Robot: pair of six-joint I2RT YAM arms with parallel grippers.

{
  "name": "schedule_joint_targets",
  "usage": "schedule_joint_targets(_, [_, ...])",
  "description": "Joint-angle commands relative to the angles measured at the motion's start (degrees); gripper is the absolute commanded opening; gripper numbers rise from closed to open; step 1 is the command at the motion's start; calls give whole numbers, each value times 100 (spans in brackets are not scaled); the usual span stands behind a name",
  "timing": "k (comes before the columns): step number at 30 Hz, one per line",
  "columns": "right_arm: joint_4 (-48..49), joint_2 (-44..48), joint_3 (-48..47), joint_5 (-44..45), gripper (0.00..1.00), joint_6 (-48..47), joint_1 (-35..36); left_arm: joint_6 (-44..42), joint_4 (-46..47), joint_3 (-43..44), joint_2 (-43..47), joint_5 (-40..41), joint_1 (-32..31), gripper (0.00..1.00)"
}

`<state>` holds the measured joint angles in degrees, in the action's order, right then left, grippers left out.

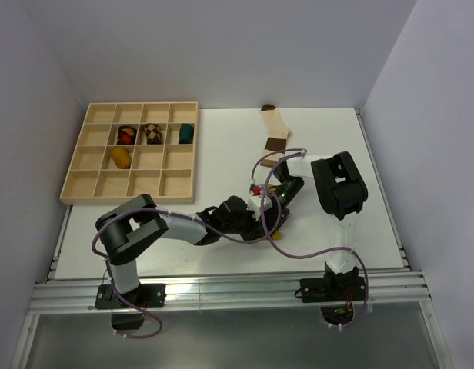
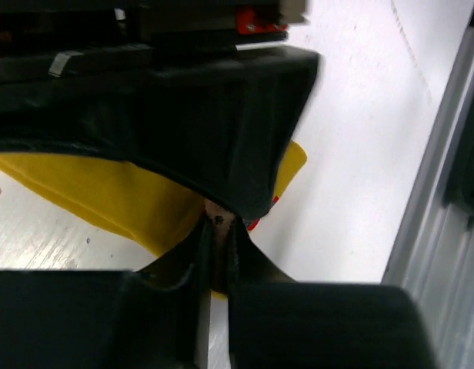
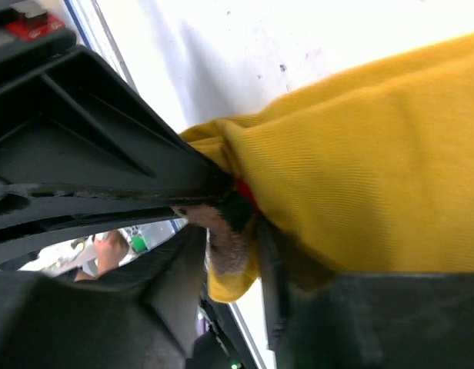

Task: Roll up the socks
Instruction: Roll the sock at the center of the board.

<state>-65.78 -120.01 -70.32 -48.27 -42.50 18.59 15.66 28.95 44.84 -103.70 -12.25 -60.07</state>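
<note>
- Left gripper (image 2: pixel 218 231): closed on the red-marked corner of the yellow sock (image 2: pixel 98 196), jaws nearly together with fabric between them.
- Right gripper (image 3: pixel 233 227): partly open and opening at the same corner from the opposite side, fingertips almost meeting the other pair.
- Rest of the yellow sock spread flat on the table (image 1: pixel 360 154) beneath both wrists, not yet wound up.
- Cream sock (image 1: pixel 275 131) lying straight, well apart toward the far edge, untouched and likely next in line.
- Mustard-orange sock (image 1: pixel 119 157) in a compartment of the tray (image 1: pixel 129 200), seemingly bundled already, beside other bundles a row farther back.
</note>
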Motion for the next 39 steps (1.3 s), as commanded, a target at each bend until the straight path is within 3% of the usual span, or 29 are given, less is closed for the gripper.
schedule_joint_targets(1, [1039,511,168,757,43,30,-57,515,-64,227,-194,-444,180,6])
schedule_joint_targets(2, [1110,635,229,749,45,14,-57,630,-161,262,-255,-662,250,1])
schedule_joint_targets(5, [1681,1345,606,758,55,259,-206,1052,-776,525,-326,-987,391,0])
schedule_joint_targets(8, [2138,2013,853,749,58,453,-461,1492,-1529,736,-353,-1085,531,0])
schedule_joint_targets(12, [2508,2751,1116,740,59,559,-830,2150,-2452,1122,-423,-1656,856,0])
schedule_joint_targets(16, [3262,3649,1740,1065,62,383,-936,3152,-3034,1431,-739,-3027,1190,0])
schedule_joint_targets(20, [3519,4353,2294,1074,63,6,-875,3382,-3852,1966,-1081,-3336,1296,0])
schedule_joint_targets(26, [3958,5511,3496,1460,64,-882,-182,3742,-4712,2713,-1503,-3188,1419,0])
schedule_joint_targets(30, [4336,6207,4096,1672,70,-1155,522,3979,-4854,2942,-1644,-3047,1498,0])
schedule_joint_targets(39, [4775,6314,4475,2278,70,-1147,1594,4208,-4925,3215,-1926,-3081,1595,0])
